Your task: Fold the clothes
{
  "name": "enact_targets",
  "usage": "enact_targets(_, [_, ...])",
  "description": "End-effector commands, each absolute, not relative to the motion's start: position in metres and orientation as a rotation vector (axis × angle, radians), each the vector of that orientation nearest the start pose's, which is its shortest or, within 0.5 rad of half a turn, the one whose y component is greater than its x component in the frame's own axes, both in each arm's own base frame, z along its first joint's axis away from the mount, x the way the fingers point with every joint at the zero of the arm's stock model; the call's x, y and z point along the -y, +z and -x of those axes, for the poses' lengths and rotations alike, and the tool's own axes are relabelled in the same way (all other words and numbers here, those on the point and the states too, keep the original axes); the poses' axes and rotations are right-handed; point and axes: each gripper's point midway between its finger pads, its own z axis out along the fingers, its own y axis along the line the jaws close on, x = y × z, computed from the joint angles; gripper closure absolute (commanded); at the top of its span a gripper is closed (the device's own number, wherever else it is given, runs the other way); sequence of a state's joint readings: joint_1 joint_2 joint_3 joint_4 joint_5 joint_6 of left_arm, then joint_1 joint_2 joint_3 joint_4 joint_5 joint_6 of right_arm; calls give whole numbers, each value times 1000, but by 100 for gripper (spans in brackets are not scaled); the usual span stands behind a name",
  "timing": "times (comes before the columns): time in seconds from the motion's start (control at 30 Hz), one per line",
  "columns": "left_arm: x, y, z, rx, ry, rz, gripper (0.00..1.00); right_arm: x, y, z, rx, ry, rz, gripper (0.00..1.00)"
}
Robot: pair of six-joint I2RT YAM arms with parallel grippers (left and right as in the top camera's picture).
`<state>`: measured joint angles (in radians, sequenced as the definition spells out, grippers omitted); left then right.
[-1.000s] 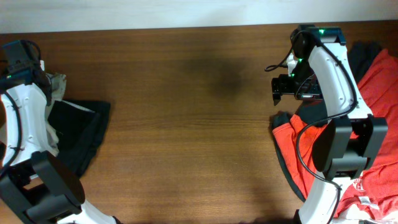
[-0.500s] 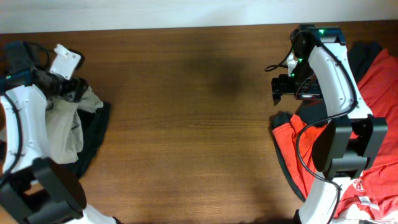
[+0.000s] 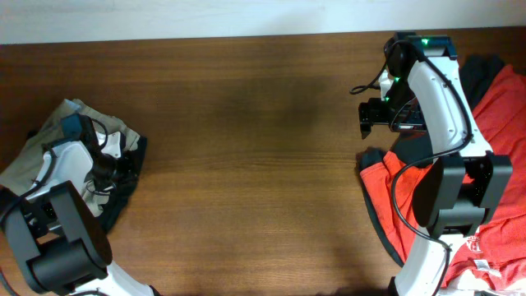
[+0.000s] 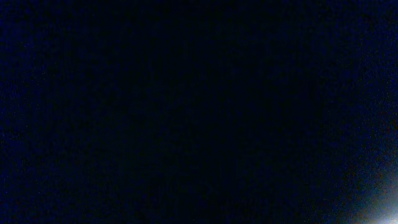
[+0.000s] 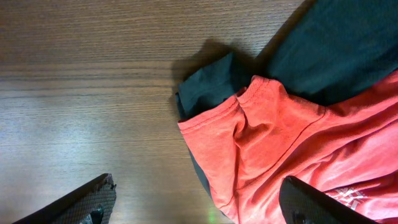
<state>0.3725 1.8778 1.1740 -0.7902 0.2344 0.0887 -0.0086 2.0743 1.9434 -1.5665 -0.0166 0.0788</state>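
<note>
The khaki trousers [image 3: 34,161] lie bunched at the table's left edge, partly over a dark garment [image 3: 125,196]. My left arm lies across them, and my left gripper [image 3: 122,162] is pushed down into the cloth at their right edge. Its fingers are hidden there. The left wrist view is almost wholly black, covered by cloth. My right gripper [image 3: 380,115] hangs open and empty above the bare wood at the right. In the right wrist view its open fingers [image 5: 199,208] frame the edge of a red shirt [image 5: 280,143].
A pile of red clothes [image 3: 493,107] and dark clothes [image 5: 336,43] fills the table's right side under the right arm. The wooden table [image 3: 255,164] runs between the two piles, with a pale wall along its far edge.
My left arm swung up from the left edge with the khaki trousers, then dropped down and forward. The trousers now lie spread at the left. The right arm has not moved.
</note>
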Motion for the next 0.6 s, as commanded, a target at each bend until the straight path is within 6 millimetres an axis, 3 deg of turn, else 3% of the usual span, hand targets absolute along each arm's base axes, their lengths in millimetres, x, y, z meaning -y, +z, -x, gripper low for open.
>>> enact_targets(0.0, [-66, 47, -357, -2856, -529, 302, 99, -1, 140, -369, -3229, 25, -146, 12])
enact_targets(0.07, [-75, 99, -378, -2737, -441, 196, 99, -1, 140, -369, -3228, 25, -146, 12])
enact_targets(0.1, [-88, 135, -390, -2649, -331, 171, 99, -1, 140, -369, -3228, 25, -146, 12])
enact_targets(0.13, [-110, 153, -393, -2614, -139, 187, 99, -1, 140, -369, -3228, 25, -146, 12])
enact_targets(0.2, [-149, 159, -390, -2607, 161, 256, 99, -1, 140, -369, -3228, 25, -146, 12])
enact_targets(0.23, [-164, 153, -385, -2632, 274, 292, 99, -1, 140, -369, -3228, 25, -147, 12])
enact_targets(0.3, [-175, 136, -380, -2669, 335, 388, 99, -1, 140, -369, -3228, 26, -146, 12])
enact_targets(0.33, [-175, 109, -379, -2731, 319, 429, 99, -1, 140, -369, -3229, 26, -147, 12])
enact_targets(0.43, [-166, 33, -357, -2959, 243, 562, 97, -1, 140, -367, -3235, 25, -147, 12])
enact_targets(0.57, [-146, -21, -324, -3191, 125, 582, 96, -1, 140, -367, -3235, 25, -147, 12])
